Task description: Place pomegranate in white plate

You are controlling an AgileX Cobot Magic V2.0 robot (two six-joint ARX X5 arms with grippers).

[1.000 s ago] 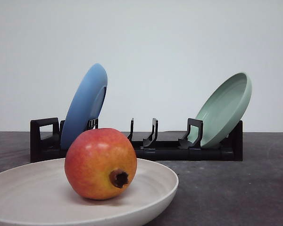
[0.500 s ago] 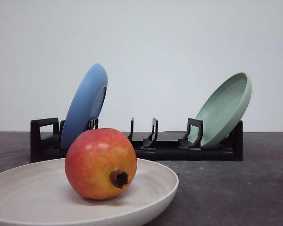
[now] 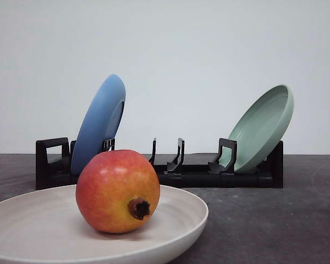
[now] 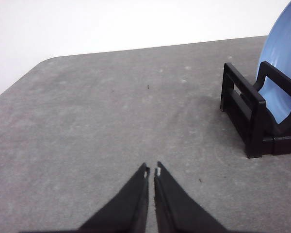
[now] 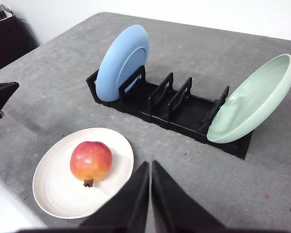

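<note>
Black dish rack sits on the grey bench. Blue plate stands near-upright in its left end slot, pale green plate leans outward at the right end. Middle slots hold nothing. White wall behind.

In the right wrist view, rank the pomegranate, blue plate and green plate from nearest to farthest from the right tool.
1. Pomegranate, resting in the white plate, well below and beyond the right tool.
2. Green plate, leaning at the rack's near end.
3. Blue plate, upright at the rack's far end.
</note>
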